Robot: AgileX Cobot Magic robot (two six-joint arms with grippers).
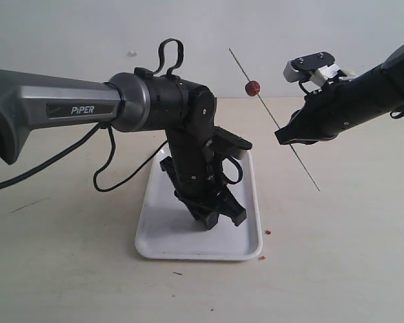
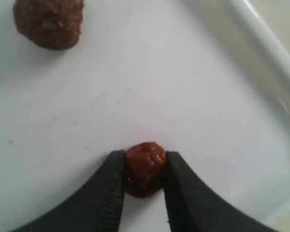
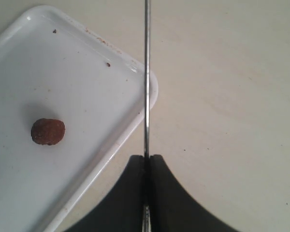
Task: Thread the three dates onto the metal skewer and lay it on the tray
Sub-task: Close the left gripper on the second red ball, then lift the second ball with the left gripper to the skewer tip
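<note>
My left gripper point(image 1: 222, 215) reaches down into the white tray point(image 1: 161, 235) and is shut on one dark red-brown date point(image 2: 144, 166), which rests on the tray floor point(image 2: 193, 96). A second date point(image 2: 48, 21) lies loose on the tray a little way off; the right wrist view also shows a loose date point(image 3: 48, 131) on the tray point(image 3: 87, 72). My right gripper point(image 1: 286, 138) is raised to the right of the tray, shut on the thin metal skewer point(image 1: 273, 118), which slants through the air. A third date point(image 1: 253, 87) is threaded on its upper part. In the right wrist view, the skewer point(image 3: 146, 72) runs straight out from the closed right gripper point(image 3: 147, 157).
The tray sits on a pale tabletop point(image 1: 337, 256). Small red-brown crumbs point(image 1: 267, 232) lie on the table by the tray's near right corner. The left arm's black cable point(image 1: 108, 168) loops down beside the tray's left side.
</note>
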